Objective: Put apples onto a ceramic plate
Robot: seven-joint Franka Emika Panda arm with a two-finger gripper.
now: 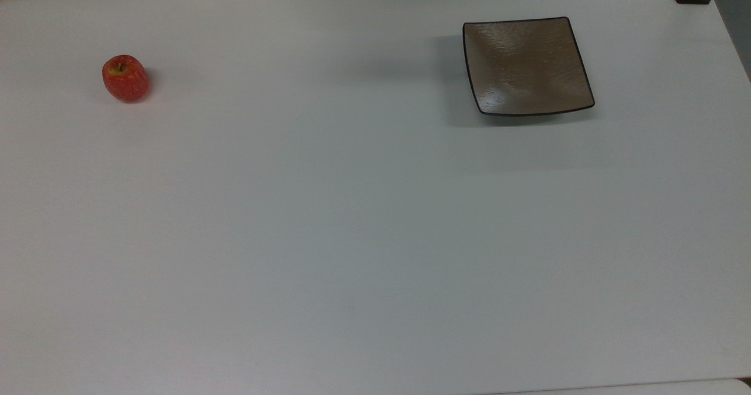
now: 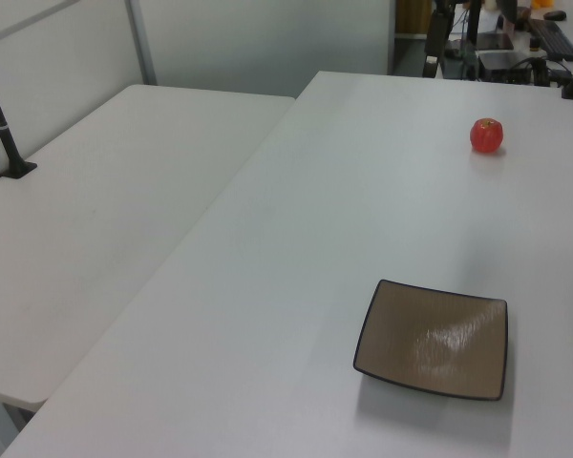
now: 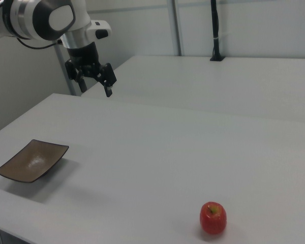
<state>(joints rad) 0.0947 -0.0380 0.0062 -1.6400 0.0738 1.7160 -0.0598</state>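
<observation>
On my table [image 1: 352, 207] the apple [image 1: 125, 78] sits toward the top view's left, the ceramic plate [image 1: 527, 66] toward the top view's right, well apart. In the right view my gripper [image 3: 97, 76] hangs above the table's near side (between the plate and the apple), with a second table [image 3: 244, 81] behind.

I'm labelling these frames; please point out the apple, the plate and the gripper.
apple [image 1: 125, 78], top view, middle of its red skin.
plate [image 1: 528, 66], top view, bare centre.
gripper [image 3: 110, 86], right view, between its fingertips.
</observation>
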